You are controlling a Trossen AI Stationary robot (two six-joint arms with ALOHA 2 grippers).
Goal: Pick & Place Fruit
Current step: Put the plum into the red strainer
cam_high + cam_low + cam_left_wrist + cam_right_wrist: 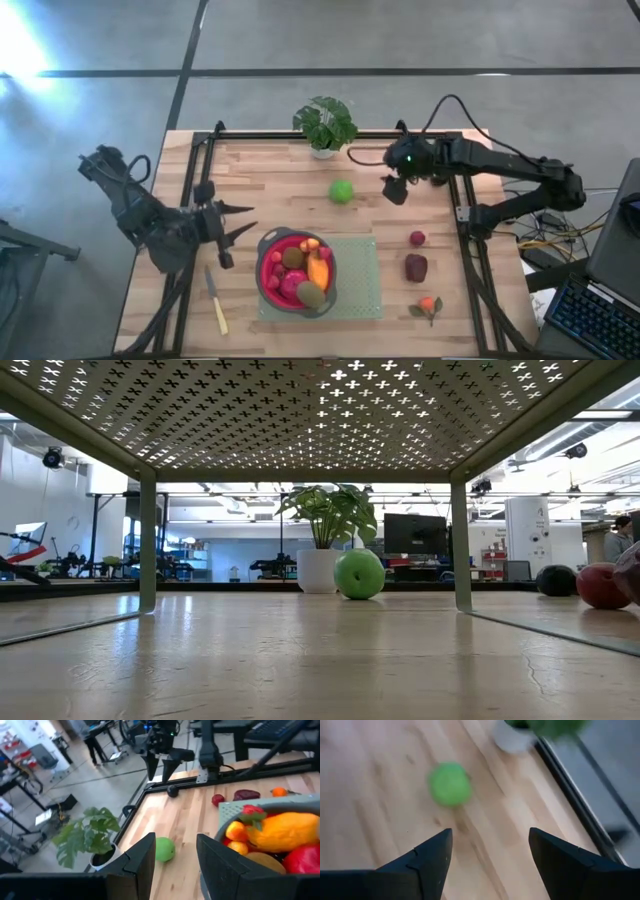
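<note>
Quick count of what's on the table: one green ball sitting loose on the bare wood, just in front of the single potted plant at the far edge. One red colander-style bowl on a pale green mat, holding roughly ten toy fruits, including an orange elongated piece, a brown kiwi and a couple of red ones. Off to the right of the mat there are four loose pieces: a small red one, a dark-red lump, a tiny orange fruit with leaves near the front edge, and a black round one by the right rail near the far corner. One pale-handled knife lies left of the bowl.

The right gripper hangs above the table just right of the green ball, fingers spread apart with nothing between them; the ball sits ahead of them in the wrist view, not touching. The left gripper waits by the left rail near the bowl, fingers partly apart, empty.

Plenty of bare wood around the ball; the black frame rails run along the left, right and far edges.
</note>
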